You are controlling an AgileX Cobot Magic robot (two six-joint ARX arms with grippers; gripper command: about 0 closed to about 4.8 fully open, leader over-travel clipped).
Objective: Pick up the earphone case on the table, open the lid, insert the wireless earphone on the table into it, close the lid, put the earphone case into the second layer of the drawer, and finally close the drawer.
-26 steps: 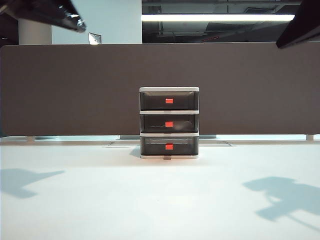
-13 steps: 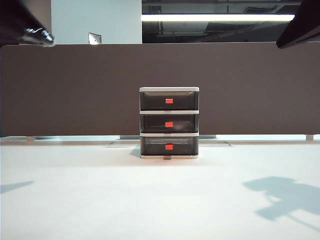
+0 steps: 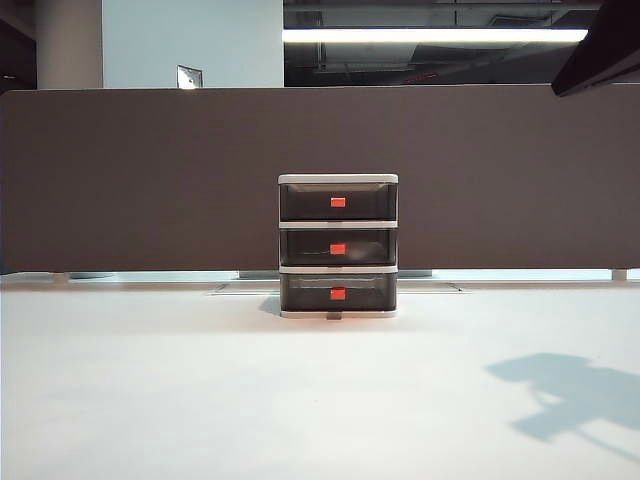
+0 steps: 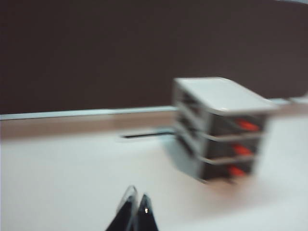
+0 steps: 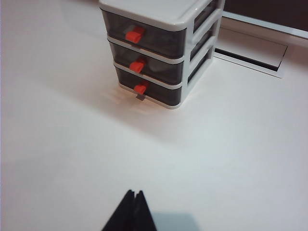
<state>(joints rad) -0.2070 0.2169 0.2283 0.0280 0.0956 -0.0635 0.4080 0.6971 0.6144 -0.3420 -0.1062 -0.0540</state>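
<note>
Left gripper [image 4: 136, 211] gone from exterior view, its table [image 3: 200, 400] shadow too; jaws pinched together, empty. Right gripper [image 5: 134, 208] still in view, likewise shut and empty; three-tier drawer [image 3: 338, 246] closed, unmoved near table's far edge.

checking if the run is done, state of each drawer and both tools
top drawer: closed
second layer of the drawer: closed
bottom drawer: closed
left tool: shut, empty, above the table
right tool: shut, empty, above the table

Left gripper [image 4: 136, 211]: two slim black fingers tapering to points, edged in clear glossy plastic, one tiny bright glint. Right gripper [image 5: 134, 204]: two matte black wedge-shaped fingers. Right arm [image 3: 607, 52]: black angular casing, seen in the exterior view's corner.
</note>
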